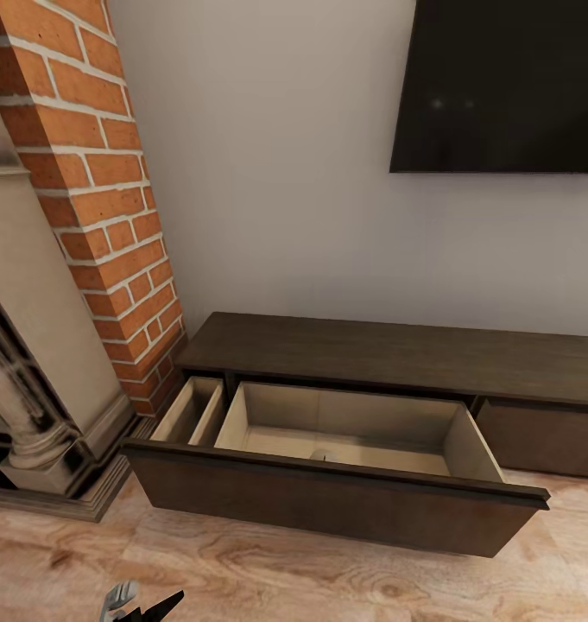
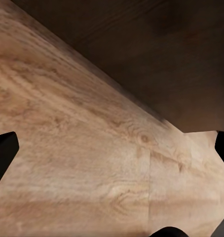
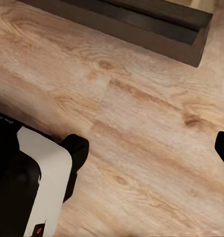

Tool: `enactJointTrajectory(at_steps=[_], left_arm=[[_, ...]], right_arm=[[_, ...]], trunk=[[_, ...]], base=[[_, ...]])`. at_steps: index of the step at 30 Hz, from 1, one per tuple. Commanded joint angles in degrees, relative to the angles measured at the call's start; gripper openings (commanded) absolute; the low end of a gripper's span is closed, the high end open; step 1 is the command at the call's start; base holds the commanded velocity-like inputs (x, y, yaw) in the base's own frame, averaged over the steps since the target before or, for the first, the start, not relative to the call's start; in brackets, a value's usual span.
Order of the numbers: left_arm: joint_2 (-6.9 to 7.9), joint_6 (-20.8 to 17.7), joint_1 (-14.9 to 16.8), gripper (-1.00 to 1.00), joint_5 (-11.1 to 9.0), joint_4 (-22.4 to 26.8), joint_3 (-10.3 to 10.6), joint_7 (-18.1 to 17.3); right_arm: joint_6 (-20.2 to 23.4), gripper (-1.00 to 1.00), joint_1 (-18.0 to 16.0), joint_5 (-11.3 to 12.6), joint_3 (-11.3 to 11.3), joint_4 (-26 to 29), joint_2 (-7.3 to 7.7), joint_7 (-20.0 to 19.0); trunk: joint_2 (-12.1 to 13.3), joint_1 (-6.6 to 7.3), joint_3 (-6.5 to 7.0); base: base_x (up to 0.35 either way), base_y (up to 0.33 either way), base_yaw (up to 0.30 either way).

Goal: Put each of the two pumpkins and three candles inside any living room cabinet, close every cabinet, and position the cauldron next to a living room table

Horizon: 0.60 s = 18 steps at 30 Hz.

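Pale wood-grain flooring (image 1: 268, 570) runs across the front of the living room, meeting a plain grey wall (image 1: 276, 173) behind. Against that wall sits the cabinet (image 1: 397, 350), long, low and dark brown, with its big drawer (image 1: 345, 432) pulled out toward six o'clock; the beige inside shows a small pale object at the middle of its floor, too faint to name. At nine o'clock rises the red brick fireplace (image 1: 95, 173) with a stone surround (image 1: 34, 380). At one o'clock a black television (image 1: 501, 82) hangs on the wall. A bit of the left gripper (image 1: 142, 602) peeks in at seven o'clock; in the left wrist view its dark fingertips (image 2: 2, 150) stand wide apart over bare floor beside the dark cabinet front, holding nothing. Whether the right gripper is spread or closed cannot be told; its wrist view shows floor, the drawer's front edge and the robot's white and black base (image 3: 33, 182).
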<state>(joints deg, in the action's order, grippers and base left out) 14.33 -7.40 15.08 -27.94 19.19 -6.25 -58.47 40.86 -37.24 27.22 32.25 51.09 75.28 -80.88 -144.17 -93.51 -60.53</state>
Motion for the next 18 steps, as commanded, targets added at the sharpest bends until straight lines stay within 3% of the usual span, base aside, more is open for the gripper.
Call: enactJointTrajectory(at_steps=[1,11,18], left_arm=[[0.00,-0.6,0.0,1.00,-0.3,0.0,-0.1,-0.2],[0.00,-0.6,0.0,1.00,-0.3,0.0,-0.1,-0.3],[0.00,-0.6,0.0,1.00,-0.3,0.0,-0.1,-0.5]], right_arm=[[0.5,1.00,-0.3,0.5,0.5,-0.8,0.04,0.0],[-0.2,1.00,-0.3,0.6,1.0,-3.8,0.03,0.1],[-0.5,1.00,-0.3,0.7,0.9,-5.0,0.04,0.1]], trunk=[[0.0,0.01,-0.05],[0.0,0.01,0.24],[0.0,0.01,0.47]], base=[[0.000,0.000,-0.045],[-0.011,0.003,-0.262],[-0.197,0.108,-0.284]])
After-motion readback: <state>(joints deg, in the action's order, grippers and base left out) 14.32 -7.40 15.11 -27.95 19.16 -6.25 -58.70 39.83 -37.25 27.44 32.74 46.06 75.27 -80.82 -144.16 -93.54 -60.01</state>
